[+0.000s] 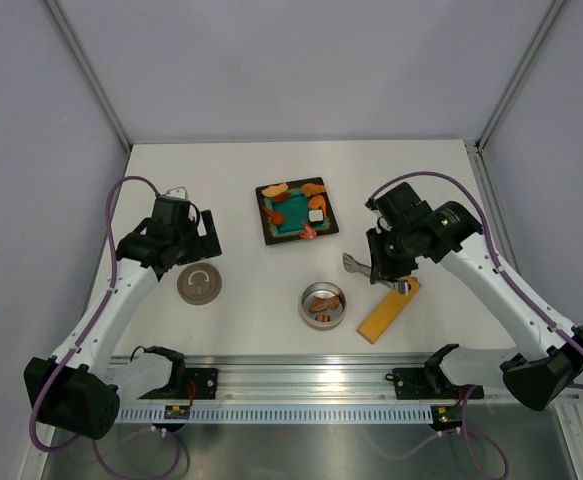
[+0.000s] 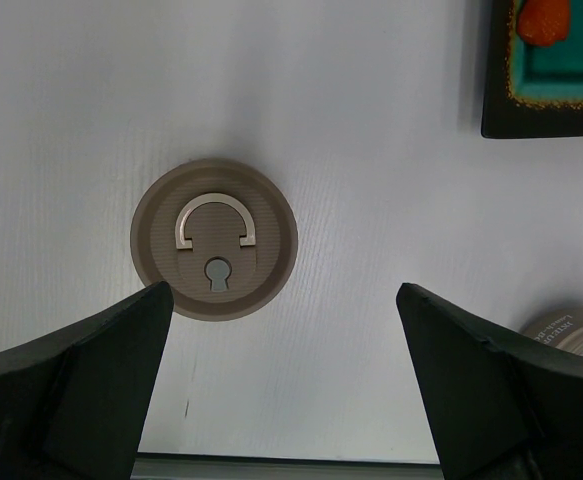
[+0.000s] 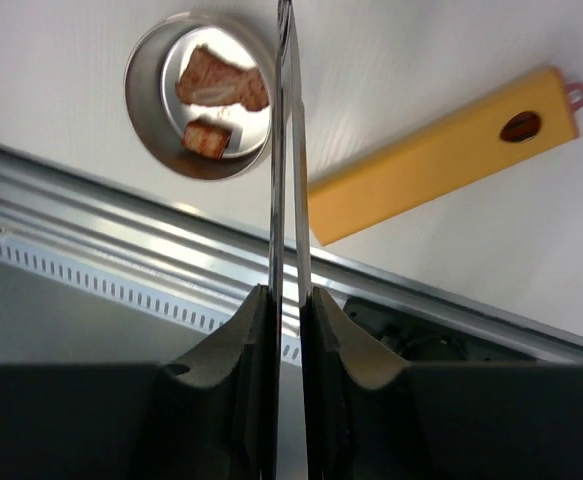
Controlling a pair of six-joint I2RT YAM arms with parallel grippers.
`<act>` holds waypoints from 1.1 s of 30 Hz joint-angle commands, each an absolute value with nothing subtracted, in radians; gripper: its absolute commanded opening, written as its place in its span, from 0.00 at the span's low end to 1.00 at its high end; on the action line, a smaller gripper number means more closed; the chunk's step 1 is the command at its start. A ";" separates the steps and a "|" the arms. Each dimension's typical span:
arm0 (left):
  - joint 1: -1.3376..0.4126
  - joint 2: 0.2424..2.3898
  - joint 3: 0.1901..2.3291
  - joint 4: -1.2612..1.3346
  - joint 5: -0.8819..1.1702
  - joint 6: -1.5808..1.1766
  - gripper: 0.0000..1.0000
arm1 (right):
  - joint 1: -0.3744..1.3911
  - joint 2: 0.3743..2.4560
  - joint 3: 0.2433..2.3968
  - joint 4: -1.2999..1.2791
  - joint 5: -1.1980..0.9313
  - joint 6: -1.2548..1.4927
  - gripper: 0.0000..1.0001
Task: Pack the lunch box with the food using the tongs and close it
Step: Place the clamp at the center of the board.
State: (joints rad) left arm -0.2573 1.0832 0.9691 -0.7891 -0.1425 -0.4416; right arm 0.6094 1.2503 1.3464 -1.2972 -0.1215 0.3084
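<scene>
The round silver lunch box [image 1: 323, 306] sits near the table's front edge and holds two brown pieces of food [image 3: 221, 80]. More orange and red food and a white cube lie on the square black plate [image 1: 268, 236]. The slim silver tongs [image 3: 286, 150] are pinched flat in my right gripper [image 3: 289, 300], which is shut on them. Their tips hang beside the lunch box rim [image 3: 141, 120]. In the top view the right gripper [image 1: 383, 264] is right of the tin. My left gripper [image 2: 283, 290] stands open and empty above the grey-brown lid [image 2: 214, 239].
A long yellow-orange flat bar [image 1: 389, 311] lies right of the lunch box, under the right arm. The lid [image 1: 200, 285] rests on the table at the left. The metal rail [image 1: 301, 375] runs along the near edge. White walls close in the sides and back.
</scene>
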 commanded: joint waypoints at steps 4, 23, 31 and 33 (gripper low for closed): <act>-0.261 1.085 0.991 -0.739 -0.137 -0.436 0.99 | 0.592 1.272 1.462 -1.142 0.224 0.385 0.00; -0.261 1.008 0.974 -0.784 -0.155 -0.428 0.99 | 0.279 1.810 1.293 -0.324 0.514 0.408 0.16; -0.261 1.014 0.965 -0.798 -0.172 -0.428 0.99 | 0.265 1.884 1.367 -0.367 0.471 0.400 0.79; -0.261 1.028 0.962 -0.798 -0.175 -0.425 0.99 | 0.265 1.865 1.379 -0.382 0.465 0.394 0.83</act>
